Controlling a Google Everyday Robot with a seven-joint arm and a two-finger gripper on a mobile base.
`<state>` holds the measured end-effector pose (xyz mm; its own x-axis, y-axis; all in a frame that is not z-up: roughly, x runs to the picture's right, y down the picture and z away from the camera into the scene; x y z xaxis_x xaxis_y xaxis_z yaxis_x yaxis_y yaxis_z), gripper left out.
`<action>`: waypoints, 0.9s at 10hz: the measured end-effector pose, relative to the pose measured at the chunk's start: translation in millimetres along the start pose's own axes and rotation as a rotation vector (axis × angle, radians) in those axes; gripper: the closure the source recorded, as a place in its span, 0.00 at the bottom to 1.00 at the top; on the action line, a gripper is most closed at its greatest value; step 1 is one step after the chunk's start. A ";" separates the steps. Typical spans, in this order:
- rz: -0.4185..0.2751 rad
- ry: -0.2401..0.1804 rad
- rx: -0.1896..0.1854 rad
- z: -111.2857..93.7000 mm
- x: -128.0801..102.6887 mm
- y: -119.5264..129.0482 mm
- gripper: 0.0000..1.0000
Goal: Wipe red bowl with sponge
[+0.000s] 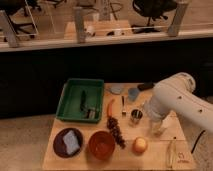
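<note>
1. The red bowl [102,144] is round and deep, orange-red, with a glossy inside. It stands upright near the front edge of the wooden table [150,161].
2. The sponge [72,142] is a small pale grey-blue block. It lies flat on the dark plate [59,145], just left of the bowl and not touching it.
3. The gripper [158,129] hangs well to the right of both.

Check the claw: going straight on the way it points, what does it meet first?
The claw hangs pointing down beside the metal cup, at its right. First contact is probably the bare wooden table there, not the cup or the round orange fruit; depth is unclear.
</note>
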<state>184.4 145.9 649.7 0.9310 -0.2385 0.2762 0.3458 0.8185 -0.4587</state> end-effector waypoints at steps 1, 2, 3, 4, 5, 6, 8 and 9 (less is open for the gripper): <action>-0.047 -0.019 -0.002 3.9 -20.4 -1.4 0.20; -0.085 -0.036 -0.009 7.9 -38.7 -4.2 0.20; -0.121 -0.053 -0.015 11.8 -56.8 -7.6 0.20; -0.165 -0.069 -0.021 15.2 -77.6 -12.5 0.20; -0.190 -0.082 -0.022 16.8 -94.4 -17.1 0.20; -0.187 -0.075 -0.025 16.9 -90.8 -15.5 0.20; -0.189 -0.076 -0.025 17.1 -92.2 -16.3 0.20; -0.188 -0.076 -0.025 17.1 -92.1 -16.3 0.20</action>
<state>91.1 163.5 646.1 0.8386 -0.3452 0.4215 0.5166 0.7496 -0.4138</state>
